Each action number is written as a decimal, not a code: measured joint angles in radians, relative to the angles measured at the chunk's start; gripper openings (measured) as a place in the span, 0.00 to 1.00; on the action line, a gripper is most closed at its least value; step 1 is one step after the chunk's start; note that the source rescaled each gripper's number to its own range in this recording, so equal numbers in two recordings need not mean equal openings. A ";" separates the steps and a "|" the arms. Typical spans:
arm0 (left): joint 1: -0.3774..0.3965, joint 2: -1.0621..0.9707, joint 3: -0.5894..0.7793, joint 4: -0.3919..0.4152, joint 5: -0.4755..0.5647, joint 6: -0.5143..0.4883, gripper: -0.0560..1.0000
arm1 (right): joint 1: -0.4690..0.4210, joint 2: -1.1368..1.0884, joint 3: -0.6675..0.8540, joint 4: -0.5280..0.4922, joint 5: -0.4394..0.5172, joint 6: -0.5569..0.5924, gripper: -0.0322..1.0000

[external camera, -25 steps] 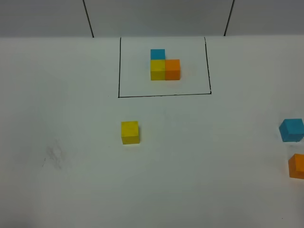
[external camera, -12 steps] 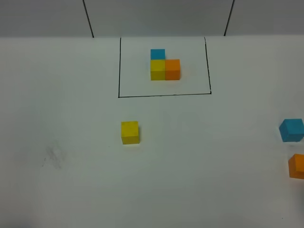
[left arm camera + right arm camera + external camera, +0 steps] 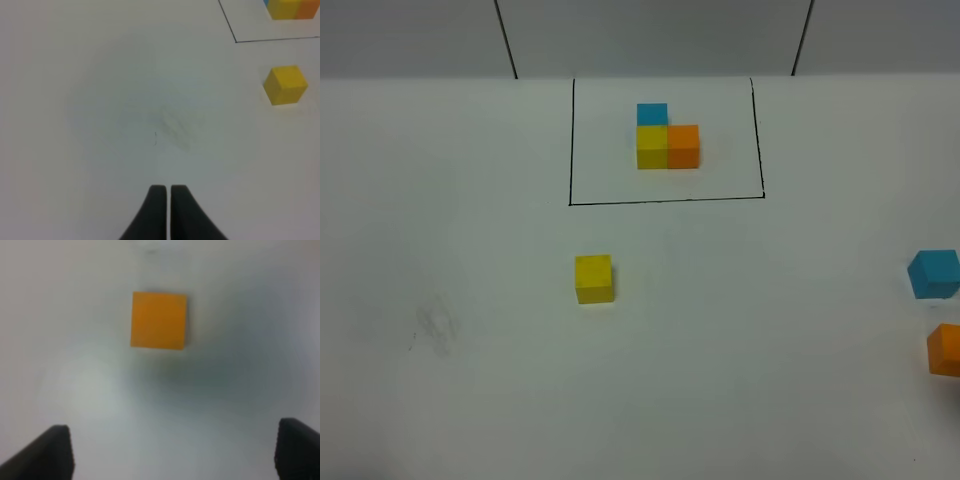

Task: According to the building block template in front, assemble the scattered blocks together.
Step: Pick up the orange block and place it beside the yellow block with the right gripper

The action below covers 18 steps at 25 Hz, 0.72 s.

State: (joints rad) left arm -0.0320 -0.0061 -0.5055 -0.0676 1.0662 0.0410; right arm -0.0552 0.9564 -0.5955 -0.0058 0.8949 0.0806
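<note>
Orange block (image 3: 946, 350) sat closest, well to the right of the building block template (image 3: 666, 140). The right gripper (image 3: 172, 457) hung above it, jaws spread wide, empty. The left gripper (image 3: 164, 210) had its jaws pressed together on nothing. The blue block (image 3: 933, 274) lay a bit nearer the template, also to its right. The yellow block (image 3: 593, 278) sat near the template's front. None were joined yet, so all three were left.

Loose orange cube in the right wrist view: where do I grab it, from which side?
Grip the orange cube by two opposite side faces, straight down from above. It sits flat, nothing touching its sides, and the right gripper is open.
</note>
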 joint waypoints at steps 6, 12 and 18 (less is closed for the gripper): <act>0.000 0.000 0.000 0.000 0.000 0.000 0.05 | 0.000 0.104 0.005 0.006 -0.054 0.007 0.91; 0.000 0.000 0.000 0.000 0.000 0.000 0.05 | 0.000 0.206 0.019 0.019 -0.155 0.007 0.84; 0.000 0.000 0.000 0.000 0.000 0.000 0.05 | 0.044 0.304 0.022 0.026 -0.240 0.004 0.81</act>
State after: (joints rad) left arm -0.0320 -0.0061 -0.5055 -0.0676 1.0662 0.0410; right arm -0.0107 1.2607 -0.5730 0.0197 0.6548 0.0850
